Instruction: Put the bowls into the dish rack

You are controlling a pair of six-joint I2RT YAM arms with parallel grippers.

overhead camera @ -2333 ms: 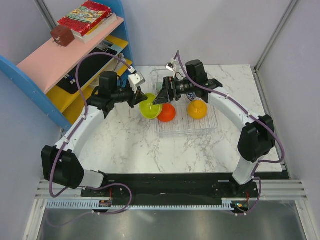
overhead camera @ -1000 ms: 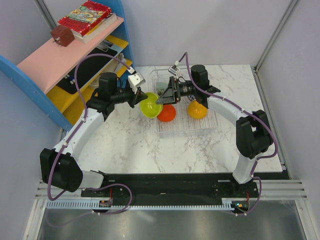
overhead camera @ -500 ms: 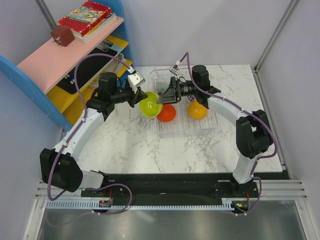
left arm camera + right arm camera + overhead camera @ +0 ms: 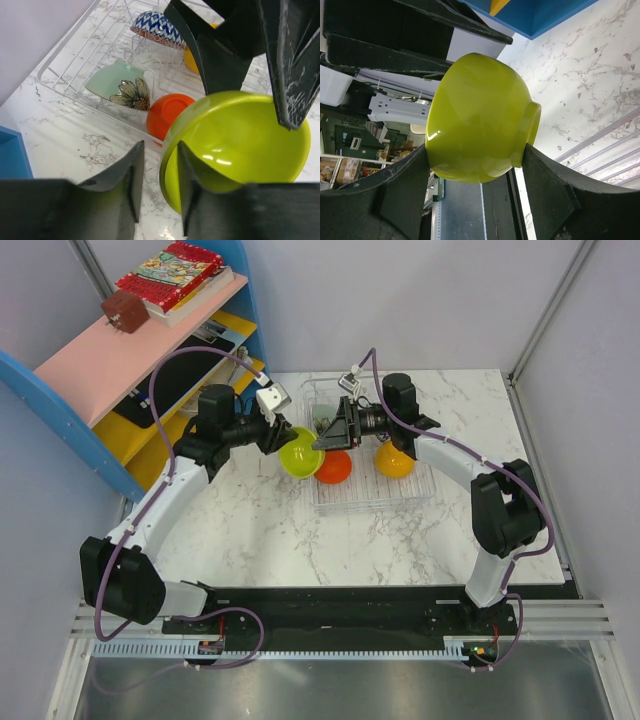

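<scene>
Bright, even light; glare on yellow-green bowl

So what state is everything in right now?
right hand: shut on the yellow-green bowl
left hand: open, astride that bowl's rim
yellow-green bowl: in the air, on its side
dish rack: holds four bowls
red-orange bowl: racked, on its side
orange-yellow bowl: racked
pale green bowl: racked, on its side
blue-and-white bowl: racked, tipped over
</scene>
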